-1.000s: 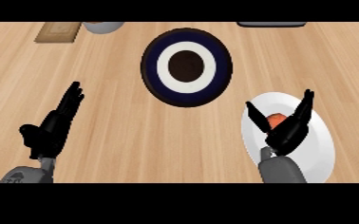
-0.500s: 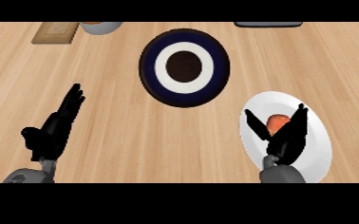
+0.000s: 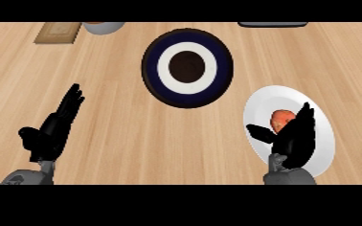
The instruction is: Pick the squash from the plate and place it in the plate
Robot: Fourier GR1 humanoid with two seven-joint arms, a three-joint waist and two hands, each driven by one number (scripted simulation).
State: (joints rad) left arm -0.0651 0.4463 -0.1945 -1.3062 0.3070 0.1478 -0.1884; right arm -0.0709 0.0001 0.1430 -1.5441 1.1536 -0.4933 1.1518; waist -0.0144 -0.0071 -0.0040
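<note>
The right hand's fingers [image 3: 302, 117] are straight and held close together, with the thumb set out to the left; they close on nothing. The squash [image 3: 281, 119], a small orange piece, lies in the gap between thumb and fingers, partly hidden by the fingers. Whether the right hand [image 3: 293, 142] touches it cannot be told from above. The squash rests on the white plate [image 3: 279, 97] at the right of the wooden surface [image 3: 141, 124]. The target, a dark blue plate [image 3: 221, 67] with a white ring and dark centre, sits well apart, further from the robot and to its left.

The grasp looks not yet made, so the risks lie in the closing. The squash is small and rounded; if the thumb and fingers meet it off-centre it may squirt sideways across the smooth white plate. A hand coming down too low could press the plate's rim and tip or shove the plate. During the carry, a pinch near one end could let the squash roll out before it is over the blue plate.

The left hand [image 3: 51, 133] rests open at the lower left.
</note>
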